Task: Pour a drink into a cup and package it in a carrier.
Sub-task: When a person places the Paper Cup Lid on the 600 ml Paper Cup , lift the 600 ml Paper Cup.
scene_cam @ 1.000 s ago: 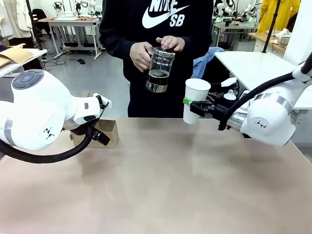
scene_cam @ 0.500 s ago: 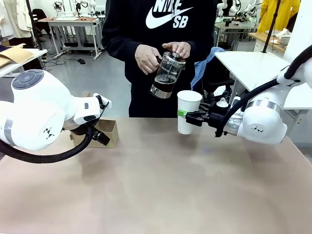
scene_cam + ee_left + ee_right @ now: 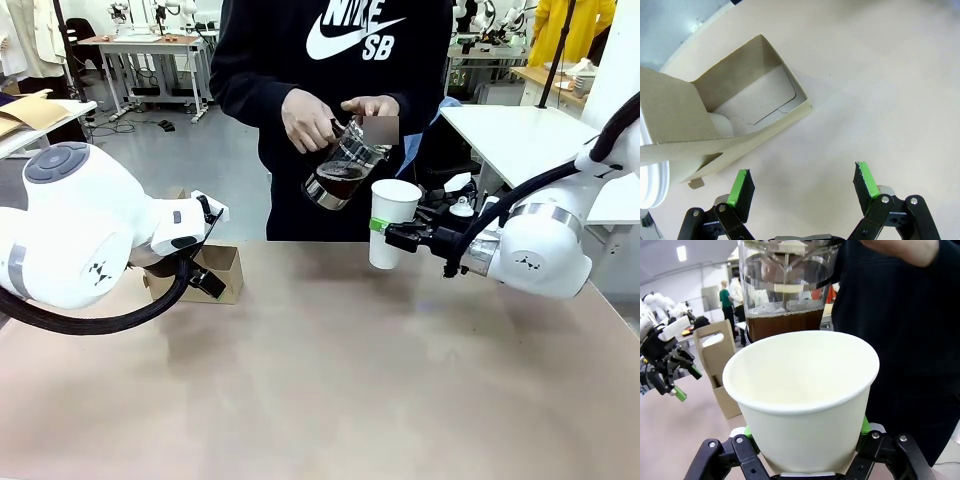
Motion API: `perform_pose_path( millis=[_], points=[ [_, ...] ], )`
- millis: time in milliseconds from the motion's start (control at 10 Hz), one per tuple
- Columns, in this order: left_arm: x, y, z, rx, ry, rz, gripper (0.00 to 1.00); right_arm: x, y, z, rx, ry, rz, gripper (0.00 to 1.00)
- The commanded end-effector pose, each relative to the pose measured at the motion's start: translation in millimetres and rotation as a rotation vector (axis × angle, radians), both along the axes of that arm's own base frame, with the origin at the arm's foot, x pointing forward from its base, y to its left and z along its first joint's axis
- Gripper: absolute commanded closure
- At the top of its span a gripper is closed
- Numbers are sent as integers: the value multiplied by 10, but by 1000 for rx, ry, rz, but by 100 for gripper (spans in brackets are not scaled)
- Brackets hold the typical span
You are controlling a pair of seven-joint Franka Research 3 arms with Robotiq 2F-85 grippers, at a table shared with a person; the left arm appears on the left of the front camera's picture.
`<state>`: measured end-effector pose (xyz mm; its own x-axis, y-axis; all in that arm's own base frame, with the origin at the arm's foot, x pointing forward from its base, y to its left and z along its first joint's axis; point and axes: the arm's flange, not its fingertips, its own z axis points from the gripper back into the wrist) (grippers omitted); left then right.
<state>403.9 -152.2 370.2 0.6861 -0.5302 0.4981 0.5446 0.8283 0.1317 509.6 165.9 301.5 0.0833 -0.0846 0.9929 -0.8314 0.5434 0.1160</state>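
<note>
A person across the table tilts a glass carafe [image 3: 342,168] holding the dark brown drink [image 3: 338,181], with its spout near the rim of the white paper cup [image 3: 392,222]. My right gripper [image 3: 386,233] is shut on the cup's lower wall and holds it upright above the table. In the right wrist view the cup [image 3: 801,390] looks white and dry inside, and the drink [image 3: 785,323] stands right behind it. The brown cardboard carrier [image 3: 225,271] sits at the table's far left. My left gripper [image 3: 803,179] hovers open beside the carrier [image 3: 740,107], holding nothing.
A white rounded rim [image 3: 651,186] shows at the left edge of the left wrist view, beside the carrier. The person's hands [image 3: 305,118] are on the carafe. A white side table [image 3: 520,130] stands behind my right arm. The tan tabletop [image 3: 330,380] stretches toward me.
The person has lowered the carafe and tipped it further toward the cup. My right gripper has carried the cup left and a little down, under the spout. The left arm has not moved.
</note>
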Motion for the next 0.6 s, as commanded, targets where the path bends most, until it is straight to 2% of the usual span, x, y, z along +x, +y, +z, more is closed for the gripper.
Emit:
perform_pose_path(
  millis=[0,500],
  points=[
    [-1,7,2,-1,0,0,0,-21,58,11,-14,-17,-28,19],
    [-1,7,2,-1,0,0,0,-21,58,11,-14,-17,-28,19]
  ],
)
